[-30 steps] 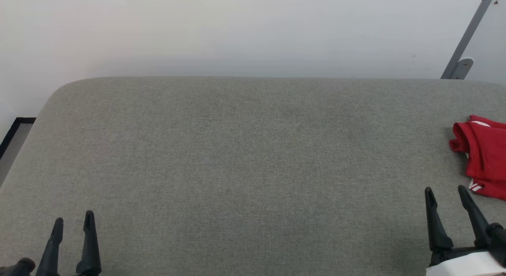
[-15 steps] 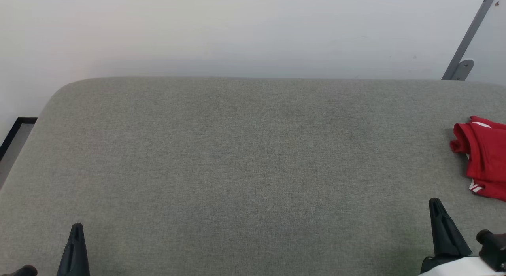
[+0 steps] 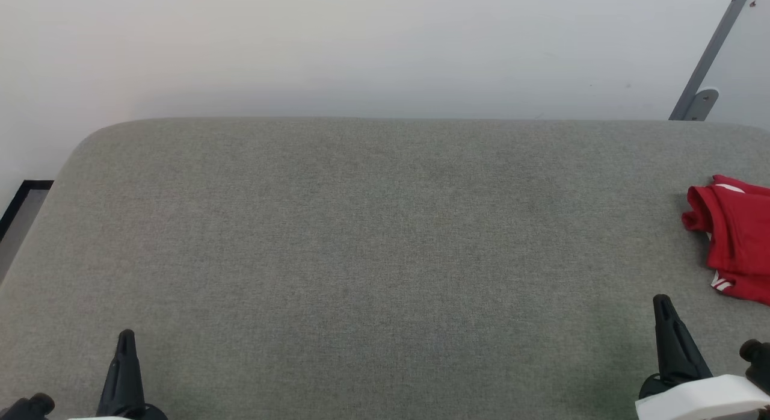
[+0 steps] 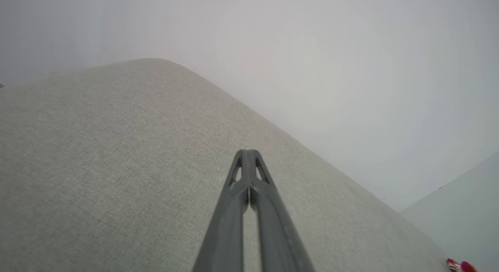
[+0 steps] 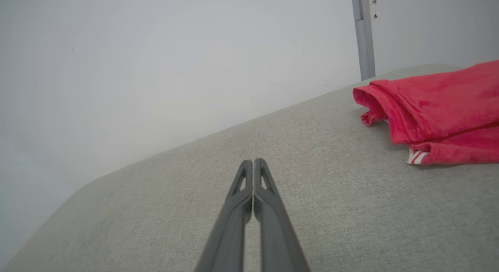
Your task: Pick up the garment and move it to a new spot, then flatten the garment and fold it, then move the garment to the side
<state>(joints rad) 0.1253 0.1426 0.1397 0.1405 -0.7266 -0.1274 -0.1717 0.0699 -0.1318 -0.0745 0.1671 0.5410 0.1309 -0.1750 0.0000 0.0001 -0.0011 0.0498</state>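
The garment point(image 3: 737, 236) is a folded red shirt with a bit of red-and-white striped trim, lying at the far right edge of the grey padded table point(image 3: 373, 239); part of it runs out of the head view. In the right wrist view the garment point(image 5: 436, 112) sits up and to the right of my right gripper point(image 5: 253, 163), apart from it. That right gripper point(image 3: 662, 302) is at the lower right, shut and empty. My left gripper point(image 3: 126, 337) is at the lower left, shut on nothing, and its closed tips point(image 4: 248, 152) hover over bare table. A sliver of the garment point(image 4: 460, 266) shows far off.
A pale wall point(image 3: 361, 47) runs behind the table. A grey metal bracket point(image 3: 704, 71) leans at the back right corner. Floor with a dark strip point(image 3: 18, 203) shows past the table's left edge.
Both grippers went from open to shut, with nothing between the fingers. Both drew back slightly toward the bottom of the head view. The garment lies where it was.
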